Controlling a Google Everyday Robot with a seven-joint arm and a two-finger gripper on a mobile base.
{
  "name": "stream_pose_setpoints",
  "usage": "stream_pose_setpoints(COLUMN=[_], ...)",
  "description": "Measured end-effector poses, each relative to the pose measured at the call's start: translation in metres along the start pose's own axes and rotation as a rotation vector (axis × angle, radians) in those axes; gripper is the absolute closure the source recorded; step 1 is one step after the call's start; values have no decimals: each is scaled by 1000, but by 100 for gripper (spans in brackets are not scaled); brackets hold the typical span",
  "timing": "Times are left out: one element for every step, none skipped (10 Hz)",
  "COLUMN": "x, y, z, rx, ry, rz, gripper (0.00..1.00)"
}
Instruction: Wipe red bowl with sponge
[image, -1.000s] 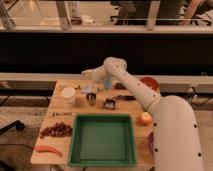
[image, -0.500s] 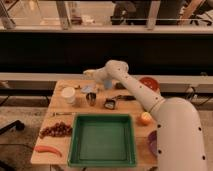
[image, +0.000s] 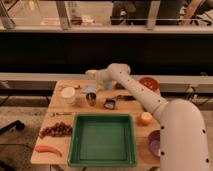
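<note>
Red bowl (image: 148, 83) at table's (image: 127, 111) far right; gripper (image: 92, 75) at far side, left of it, jaws' state unclear.

Wooden table (image: 59, 157) before a dark low wall (image: 60, 52), glass railing (image: 40, 12) above

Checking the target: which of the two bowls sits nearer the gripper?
The small red bowl, back right. The gripper is also at the back; the larger purple bowl sits front right.

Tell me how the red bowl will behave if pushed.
The red bowl looks small and shallow, so probably light; it may slide on the wooden table rather than tip. It sits near the far edge, so a hard push might send it off. The gripper is at the far side, left of it.
</note>
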Motion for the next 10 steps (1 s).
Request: stream_pose_setpoints(x=[1,3,7,10,12,13,14,15,20,21], y=[1,4,8,13,15,16,19,21,28,29], z=[2,5,7,11,15,19,22,24,29,31], rx=[1,0,-6,-11,-17,-23,-29,-32,-39,-40], ry=[5,10,15,18,18,15,13,11,7,4], rz=[-10,-21,-29,-37,-46,-53,-58,-59,-59,-59], gripper=[22,22,22,22,22,22,22,22,22,22])
